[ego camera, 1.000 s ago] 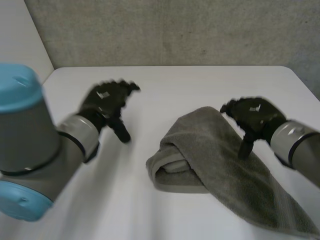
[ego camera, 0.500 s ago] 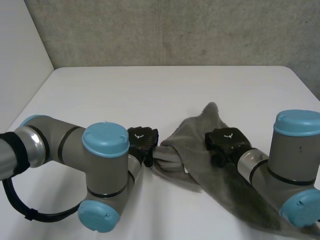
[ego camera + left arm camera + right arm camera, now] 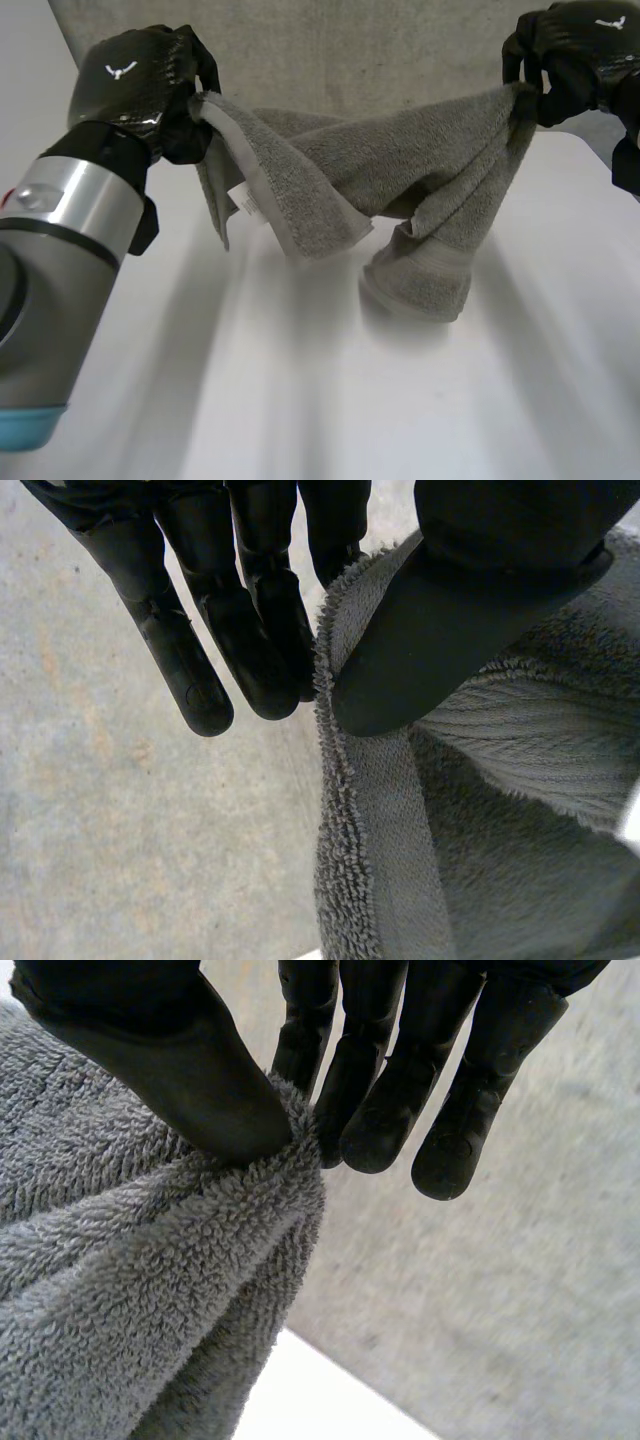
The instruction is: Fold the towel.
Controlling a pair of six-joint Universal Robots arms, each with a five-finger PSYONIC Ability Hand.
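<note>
- One white table (image 3: 300, 400) lies under everything.
- One grey towel (image 3: 400, 165) hangs twisted between the hands, and its lowest fold hangs clear above the table.
- Two hands: the left hand (image 3: 140, 90) pinches a hemmed edge between thumb and fingers (image 3: 250, 640), and the right hand (image 3: 570, 55) pinches the opposite end.
- Step, I judge: spreading. The next move is to untwist the towel and lay it flat.

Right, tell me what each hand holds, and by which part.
Both pinch the towel: left hand its hemmed edge, right hand a bunched end.
</note>
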